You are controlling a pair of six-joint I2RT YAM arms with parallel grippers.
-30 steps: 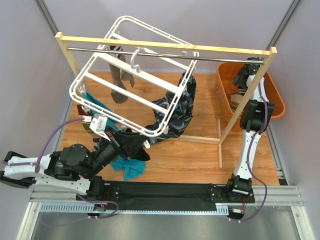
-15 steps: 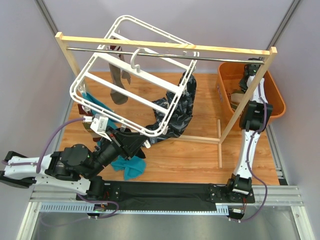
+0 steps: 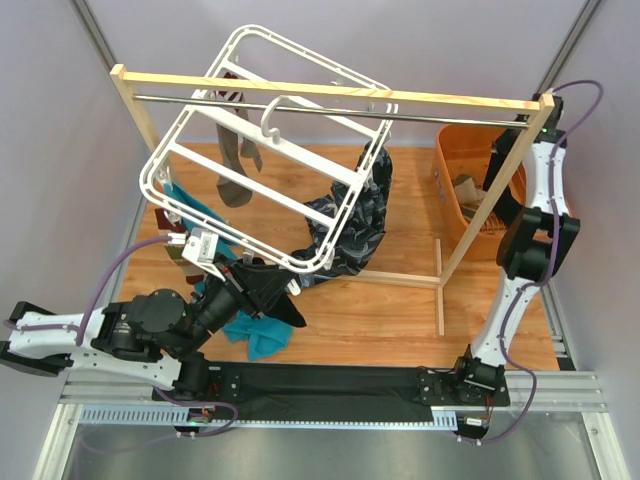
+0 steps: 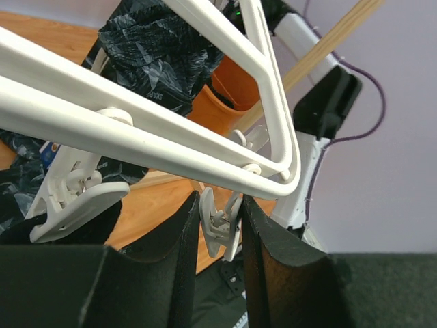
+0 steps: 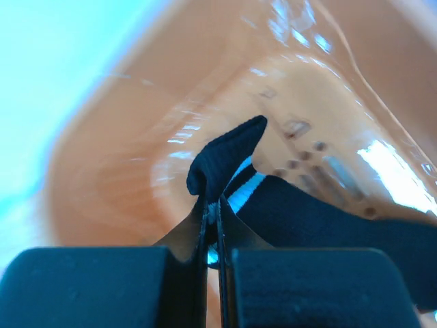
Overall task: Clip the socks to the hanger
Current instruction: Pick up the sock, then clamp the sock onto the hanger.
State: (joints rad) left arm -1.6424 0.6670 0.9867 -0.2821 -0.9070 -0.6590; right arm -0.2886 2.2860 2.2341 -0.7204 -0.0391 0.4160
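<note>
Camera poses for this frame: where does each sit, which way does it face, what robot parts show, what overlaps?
Top external: above and behind the bases, looking down on hanger, rack and orange basket; left arm and right arm show.
Left wrist: beside the hanger's corner, looking across and slightly down; left gripper closed on a clip.
Right wrist: above the basket, looking down into it; right gripper pinching a black sock.
Shared: top and left wrist both see hanger, basket, right arm.
</note>
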